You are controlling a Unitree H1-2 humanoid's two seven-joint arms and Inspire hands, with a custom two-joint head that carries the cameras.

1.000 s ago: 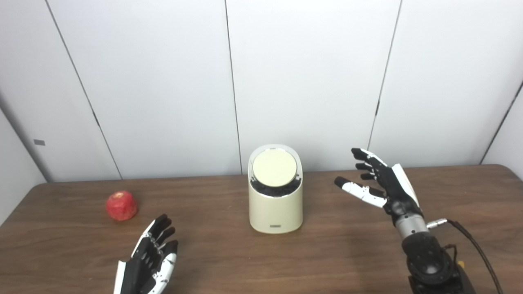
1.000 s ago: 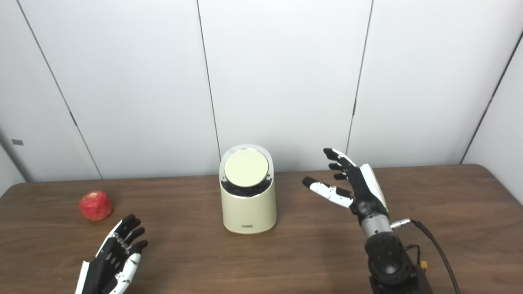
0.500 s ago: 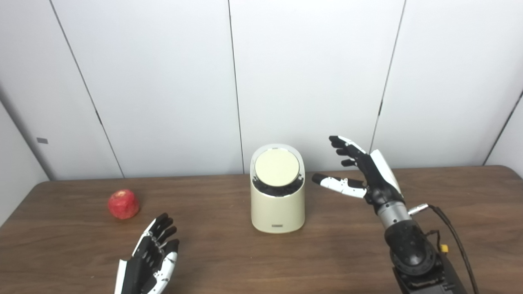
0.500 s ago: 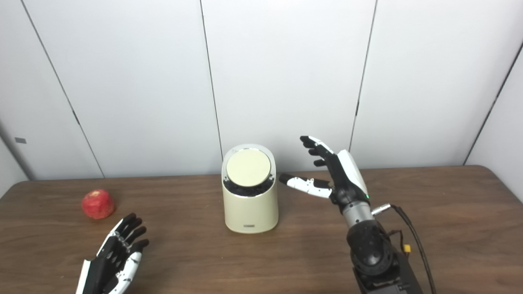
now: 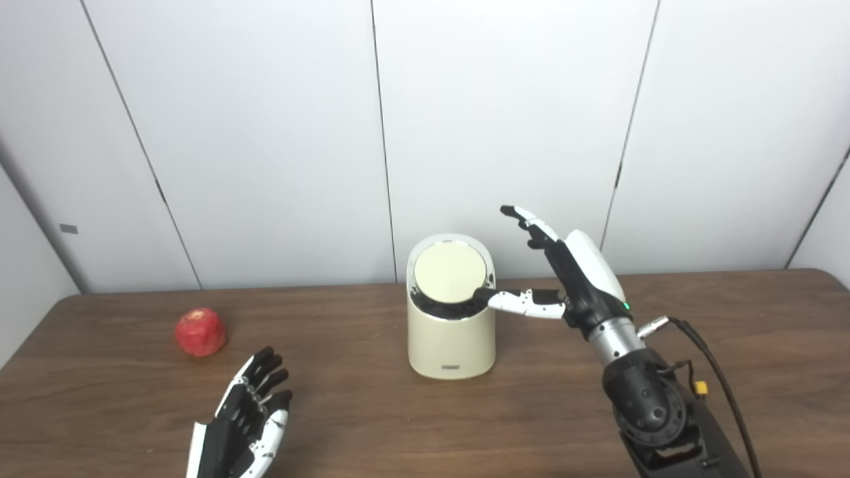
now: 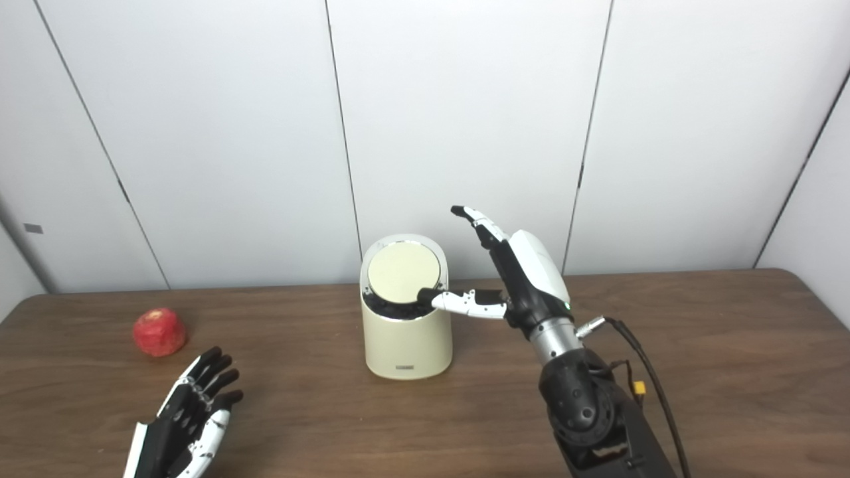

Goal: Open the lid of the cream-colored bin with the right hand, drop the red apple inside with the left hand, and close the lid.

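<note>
One cream-coloured cylindrical plastic bin (image 5: 451, 332), upright at the middle of the brown wooden table (image 5: 597, 425), with its one round tilted lid (image 5: 450, 273) down and a dark ring showing below the lid's front edge. One red apple (image 5: 200, 331), alone on the table, well left of the bin, near the far left edge. Two black-and-white robot hands in view.

Right hand (image 5: 564, 272): raised just beside the bin's right side, fingers close together and pointing up and away, holding nothing. Thumb stretched sideways towards the bin, its dark tip at the lid's lower right rim; touching or just short of it, could not be told.

Left hand (image 5: 246, 418): low at the near left of the table, palm facing inward, fingers loosely extended and slightly apart, empty. Well apart from the bin, and nearer the viewer than the apple, with bare wood between hand and apple.

One black cable (image 5: 720, 392) trailing from the right wrist.
</note>
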